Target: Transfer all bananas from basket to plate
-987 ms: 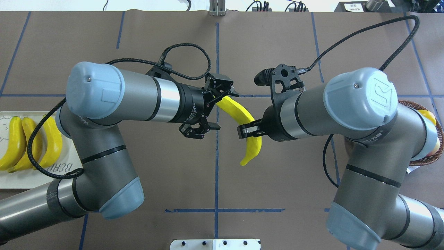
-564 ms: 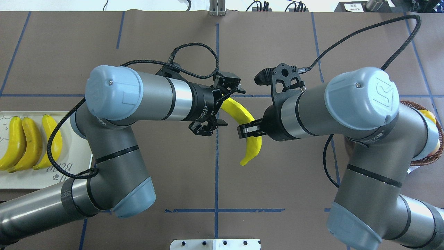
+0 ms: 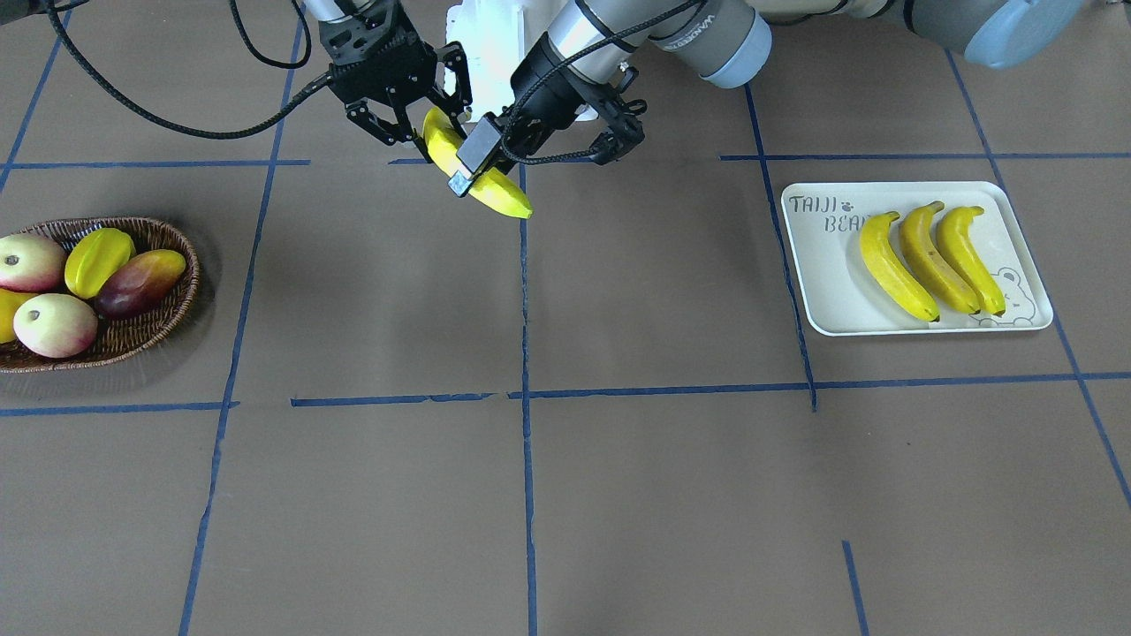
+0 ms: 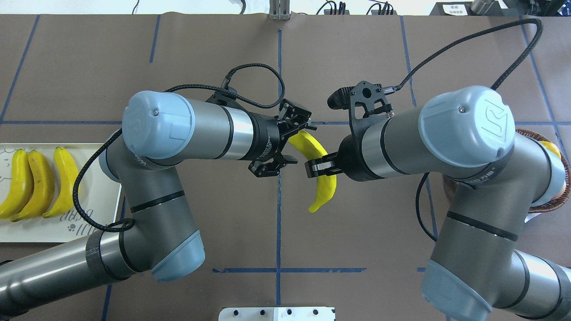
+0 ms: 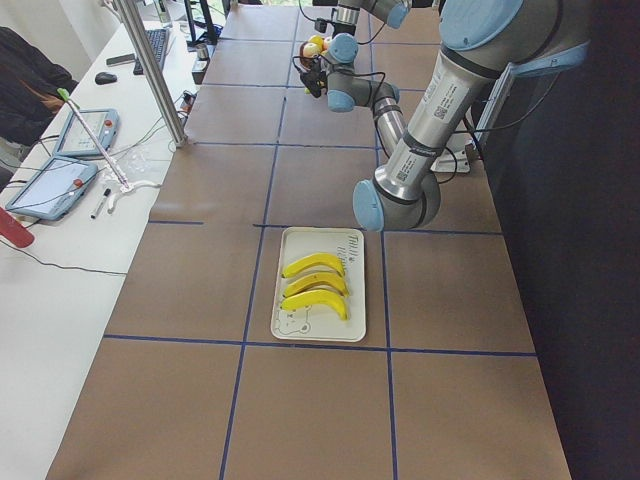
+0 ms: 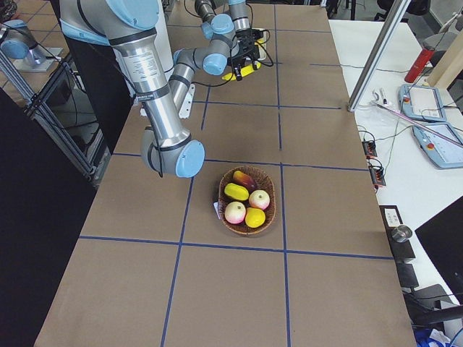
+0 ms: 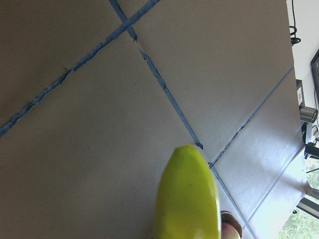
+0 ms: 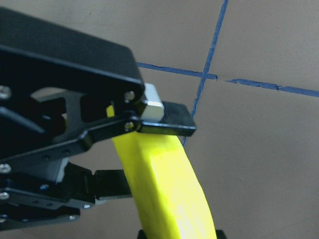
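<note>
Overhead exterior view: the right hand (image 4: 324, 166) is clamped across the mid-length of the held banana (image 4: 324, 192), keeping it in the air above the centre of the tabletop (image 4: 357, 67). The left hand (image 4: 301, 143) is spread apart, and its fingers (image 4: 303, 119) straddle the banana's 12 o'clock end. Contact there cannot be confirmed. The free tip points to 6 o'clock. Three bananas (image 4: 26, 185) lie side by side on the plate (image 4: 105, 214) at 9 o'clock. The basket (image 4: 551, 204) sits at 3 o'clock.

Handling assessment: the skin looks smooth and glossy, so expect a slippery surface. The body holds its curve without sag, so it is probably stiff and light. The curve may let it pivot in a two-finger grip. Take hold across the thick section short of the taper, with the pads flat on opposite flanks, and avoid the narrow tip.
</note>
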`<state>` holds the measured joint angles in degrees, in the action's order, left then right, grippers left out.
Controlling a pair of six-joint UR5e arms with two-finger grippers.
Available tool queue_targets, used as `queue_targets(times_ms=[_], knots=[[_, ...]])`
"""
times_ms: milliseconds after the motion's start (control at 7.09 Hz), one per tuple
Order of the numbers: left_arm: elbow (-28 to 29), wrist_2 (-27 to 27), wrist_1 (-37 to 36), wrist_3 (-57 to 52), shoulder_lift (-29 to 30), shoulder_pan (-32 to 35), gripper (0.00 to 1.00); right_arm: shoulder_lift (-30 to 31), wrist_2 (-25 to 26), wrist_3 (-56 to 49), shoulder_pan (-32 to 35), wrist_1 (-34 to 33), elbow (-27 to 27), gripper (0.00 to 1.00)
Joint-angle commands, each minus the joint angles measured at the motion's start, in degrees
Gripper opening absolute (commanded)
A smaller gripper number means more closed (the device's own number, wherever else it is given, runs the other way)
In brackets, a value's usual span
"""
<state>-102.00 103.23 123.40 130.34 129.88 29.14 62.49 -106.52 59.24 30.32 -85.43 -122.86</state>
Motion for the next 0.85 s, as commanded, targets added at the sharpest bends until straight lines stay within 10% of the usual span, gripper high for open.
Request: queue_targets(times_ms=[0,141,705], knots=[[-0.2,0.3,0.0,-0.6,-0.2,-0.1,0.0,0.0,-0.2,-0.1,0.0,0.1,0.1,0.13],[-0.5,0.4,0.0,-0.7,-0.2,0.0,0.0,0.0,-0.2,0.0,0.0,0.1,0.1,0.95],[-1.0,0.5,0.0,-0.7,-0.6,0.1,0.0,0.6,-1.0,-0.1,0.5,-0.1,-2.0,1.0]])
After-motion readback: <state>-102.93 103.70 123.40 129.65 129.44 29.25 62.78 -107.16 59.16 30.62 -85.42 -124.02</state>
